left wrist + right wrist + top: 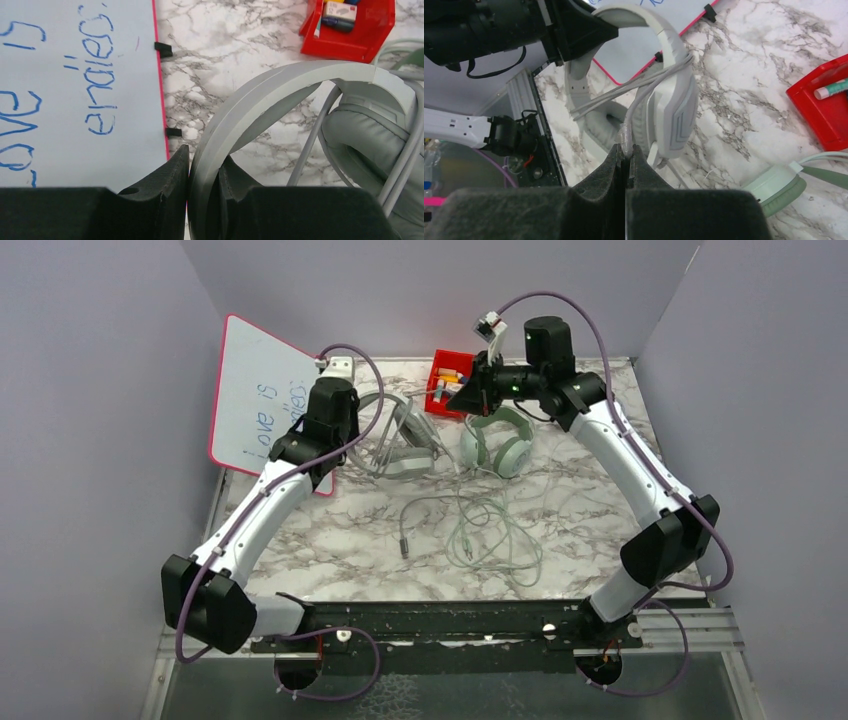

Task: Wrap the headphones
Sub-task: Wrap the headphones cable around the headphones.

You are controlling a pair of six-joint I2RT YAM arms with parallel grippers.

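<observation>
Left wrist: bin (350, 47) holds marker (336, 23), box (342, 10); left hand (202, 170) pinches grey headset (280, 80).

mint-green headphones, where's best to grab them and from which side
The headband, from straight above. The mint-green headphones seem to lie flat on the table, so the thin band arches free beyond the two ear cups, probably narrow enough for fingers to close on. The cups look too broad.
</observation>
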